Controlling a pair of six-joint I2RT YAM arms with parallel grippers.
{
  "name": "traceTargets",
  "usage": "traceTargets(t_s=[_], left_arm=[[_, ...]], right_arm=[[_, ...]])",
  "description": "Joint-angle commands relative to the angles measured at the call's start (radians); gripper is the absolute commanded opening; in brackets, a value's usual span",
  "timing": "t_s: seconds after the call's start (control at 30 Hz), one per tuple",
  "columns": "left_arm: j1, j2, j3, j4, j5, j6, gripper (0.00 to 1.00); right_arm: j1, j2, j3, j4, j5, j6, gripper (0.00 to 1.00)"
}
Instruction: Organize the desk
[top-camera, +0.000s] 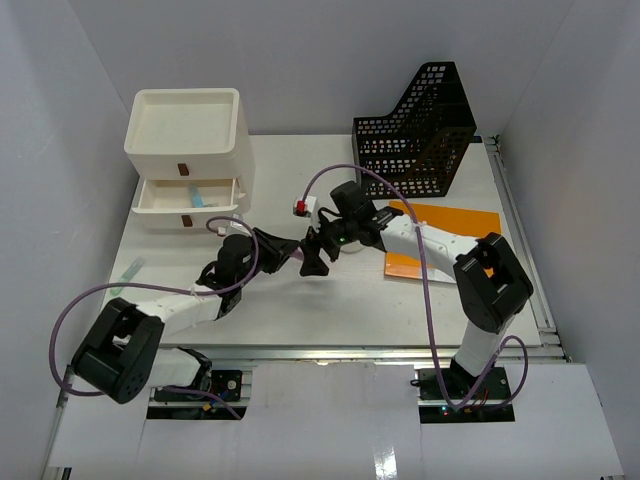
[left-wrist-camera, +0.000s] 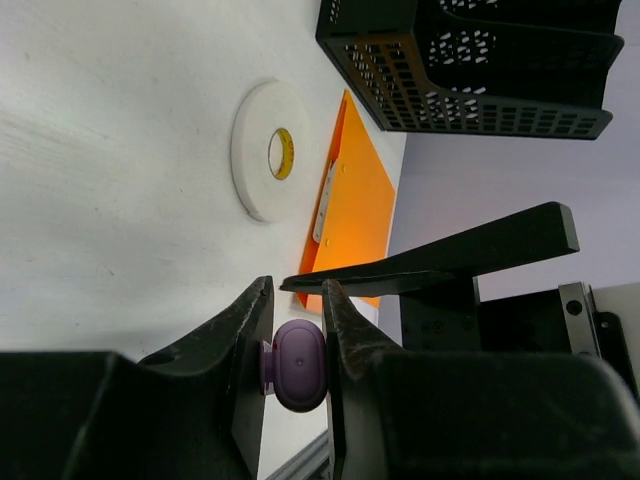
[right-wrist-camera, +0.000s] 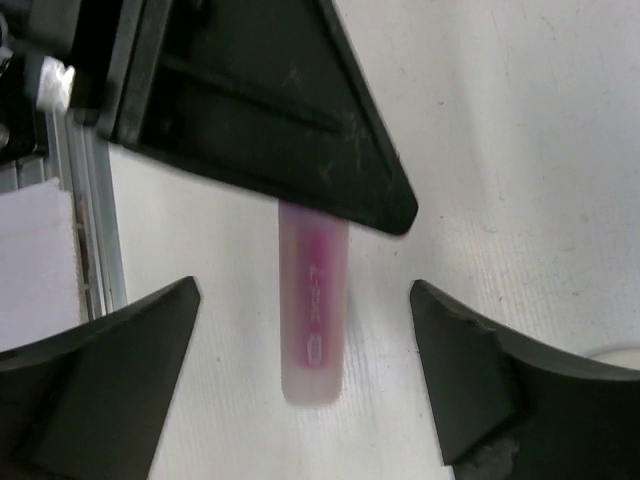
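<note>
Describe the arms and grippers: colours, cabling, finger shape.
The left arm and right arm: white links, bulky black joint housings, a purple cable looping loosely along each. The left gripper and right gripper: matte black, two flat wedge-shaped fingers tapering to blunt tips, faces scuffed.
</note>
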Motion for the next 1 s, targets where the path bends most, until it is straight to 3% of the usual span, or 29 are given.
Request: traceTargets(t_s=[0.0,0.13,0.27,0.37,0.5,0.63,0.77,0.97], left_arm=[[0.011,-0.136,0.093,-0.197,-0.114,0.112,0.15],[0.127,-0.223,0.194,-0.403,-0.141,0.229,0.13],[0.375,-0.229,0.294,-0.528,-0.014,0.314,0.13],[0.538,-0.153,0.379,-0.591,0.097,0.363,0.12],[0.682,-0.029,0.471,-0.617,0.189,0.37,0.13],[0.729,0.089,0.579,-0.651,0.213,0.38,0.16],[0.738,0.145,0.651,-0.689,0.193,0.405,0.46],[0.751,0.173,0.733,-0.738,0.182,0.441,0.75]], right_arm=[[-0.103,-0.147,-0.045,-0.004,-0.122,-0.066,0.98],[-0.298,-0.259,-0.095,-0.048,-0.359,-0.109,0.91],[-0.448,-0.425,-0.253,-0.011,-0.469,-0.133,0.9],[-0.528,-0.523,-0.379,0.061,-0.486,-0.123,0.9],[-0.6,-0.582,-0.426,0.114,-0.532,-0.086,0.9],[-0.648,-0.6,-0.448,0.129,-0.571,-0.08,0.9],[-0.66,-0.605,-0.451,0.132,-0.589,-0.08,0.9],[-0.668,-0.614,-0.456,0.135,-0.601,-0.081,0.9]])
